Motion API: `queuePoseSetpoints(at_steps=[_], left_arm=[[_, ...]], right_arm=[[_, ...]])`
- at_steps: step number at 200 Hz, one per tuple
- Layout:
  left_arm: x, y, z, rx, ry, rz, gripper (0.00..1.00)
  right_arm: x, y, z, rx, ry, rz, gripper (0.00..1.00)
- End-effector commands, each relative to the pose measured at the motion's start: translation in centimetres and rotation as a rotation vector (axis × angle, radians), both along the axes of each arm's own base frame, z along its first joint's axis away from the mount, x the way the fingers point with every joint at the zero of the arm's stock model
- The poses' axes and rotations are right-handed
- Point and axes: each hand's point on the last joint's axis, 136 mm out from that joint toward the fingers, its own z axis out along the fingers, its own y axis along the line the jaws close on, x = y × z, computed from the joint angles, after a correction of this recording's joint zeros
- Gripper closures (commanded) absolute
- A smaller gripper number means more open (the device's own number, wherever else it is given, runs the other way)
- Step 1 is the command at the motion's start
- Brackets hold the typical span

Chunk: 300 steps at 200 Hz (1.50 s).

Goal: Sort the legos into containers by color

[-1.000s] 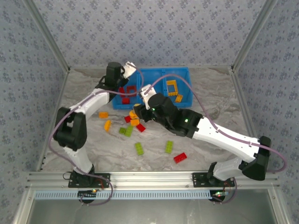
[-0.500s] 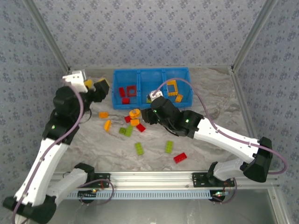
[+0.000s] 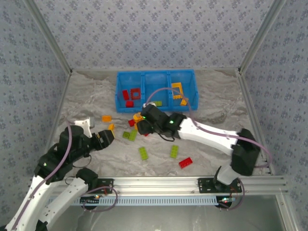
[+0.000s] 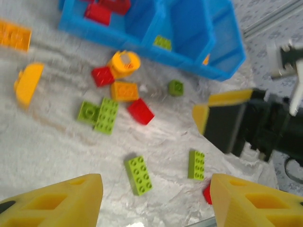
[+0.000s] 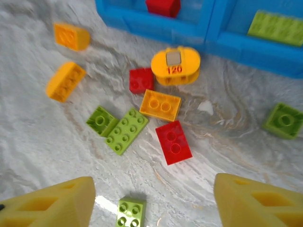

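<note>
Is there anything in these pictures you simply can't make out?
- Top view: part of the brick cluster before the blue tray lies under the right arm.
- Left wrist view: a red brick at the bottom edge is mostly behind a jaw; everything is blurred.
- Right wrist view: a red block in the tray is cut off by the top edge.

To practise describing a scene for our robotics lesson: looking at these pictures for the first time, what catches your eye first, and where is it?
The bright blue tray at the far middle of the marbled table stands out first. In front of it lies a scatter of red, lime green and orange legos, an orange rounded piece marked 120 among them. The right gripper hovers open over that cluster.
</note>
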Motion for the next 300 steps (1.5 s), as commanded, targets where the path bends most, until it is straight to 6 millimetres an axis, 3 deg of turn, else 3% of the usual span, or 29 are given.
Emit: queuePoseSetpoints(at_steps=[1,15,43,76,130,197,239,270,300], left_arm=[[0.0,-0.2,-0.7,-0.070,0.033,0.047,0.38],[0.6,-0.3,-0.2,-0.083,0.016,0.056,0.38],[1.7,-1.0,0.5,-0.074,-0.010,0.048,0.38],[2.0,-1.6,2.1,-0.065,-0.042,0.019,0.37],[1.5,-1.3,4.8,-0.080,-0.101,0.003,0.36],[1.5,-1.5,5.8,-0.094,-0.123,-0.007,0.36],[1.8,-1.8,5.4,-0.084,-0.115,-0.014,0.36],[2.2,-2.4,6.4,-0.100,-0.130,-0.029,0.34],[3.1,-3.7,8.1,-0.102,-0.151,-0.065,0.34]], right_arm=[[2.6,1.9,-2.3,-0.019,0.086,-0.025,0.22],[3.9,2.8,-3.7,-0.028,0.121,-0.045,0.16],[5.3,5.2,-7.2,-0.064,0.182,-0.060,0.15],[6.2,4.1,-10.8,-0.182,0.228,-0.149,0.15],[6.6,4.6,-12.5,-0.214,0.228,-0.160,0.17],[6.7,4.3,-13.5,-0.236,0.233,-0.189,0.40],[6.4,4.4,-11.4,-0.228,0.169,-0.192,0.49],[5.7,3.5,-6.5,-0.192,0.079,-0.203,0.49],[5.1,0.2,-1.0,-0.136,-0.002,-0.239,0.49]])
